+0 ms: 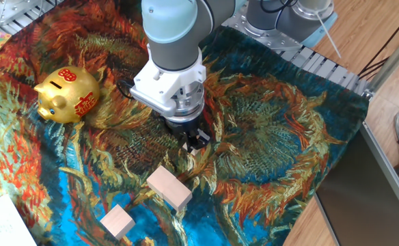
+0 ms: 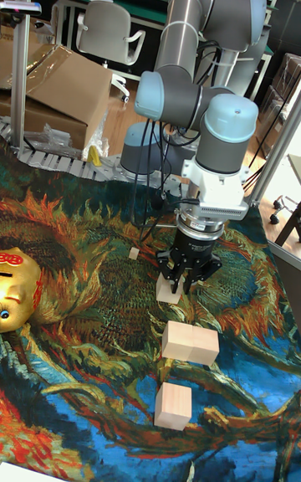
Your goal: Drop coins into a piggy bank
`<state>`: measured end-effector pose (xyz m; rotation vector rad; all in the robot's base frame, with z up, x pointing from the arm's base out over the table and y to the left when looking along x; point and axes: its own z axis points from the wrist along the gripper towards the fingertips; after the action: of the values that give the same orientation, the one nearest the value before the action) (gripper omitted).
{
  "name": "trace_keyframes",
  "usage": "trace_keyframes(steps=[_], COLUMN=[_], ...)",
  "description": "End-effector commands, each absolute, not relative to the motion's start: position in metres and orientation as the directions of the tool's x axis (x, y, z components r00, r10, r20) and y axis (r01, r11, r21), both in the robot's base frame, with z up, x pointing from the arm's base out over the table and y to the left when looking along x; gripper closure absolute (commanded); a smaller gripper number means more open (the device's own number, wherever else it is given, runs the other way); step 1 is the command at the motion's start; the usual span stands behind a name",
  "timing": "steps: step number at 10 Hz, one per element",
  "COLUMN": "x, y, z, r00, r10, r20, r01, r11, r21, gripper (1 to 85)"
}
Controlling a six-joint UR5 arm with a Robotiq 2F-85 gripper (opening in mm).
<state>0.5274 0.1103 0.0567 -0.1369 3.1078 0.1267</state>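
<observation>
The gold piggy bank [image 1: 68,94] with red markings lies at the left of the patterned cloth; its edge shows at the left in the tall fixed view [image 2: 15,291]. My gripper [image 1: 196,140] points down at mid-cloth, well right of the bank, its tips close to the fabric. In the tall fixed view the gripper [image 2: 186,275] hangs right over a small pale piece [image 2: 170,289]. Whether the fingers hold that piece is hidden. I cannot make out any coins.
Two pale wooden blocks [image 1: 169,188] [image 1: 117,221] lie in front of the gripper. A tiny pale piece [image 2: 134,253] lies behind it. The arm's base [image 1: 281,17] stands at the back. A white sheet [image 1: 1,222] covers the front left corner. Cardboard boxes [image 2: 58,89] sit beyond the table.
</observation>
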Motion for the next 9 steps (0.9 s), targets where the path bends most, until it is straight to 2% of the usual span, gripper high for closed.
trace_keyframes(steps=[1,9], x=[0.5291,0.5288], y=[0.1122,0.1132], z=[0.0576,0.0577], r00=[-0.996,-0.997], r10=[-0.078,-0.075], r20=[-0.037,-0.035], r01=[-0.081,-0.078], r11=[0.993,0.992], r21=[0.092,0.095], gripper=[57.3,58.7])
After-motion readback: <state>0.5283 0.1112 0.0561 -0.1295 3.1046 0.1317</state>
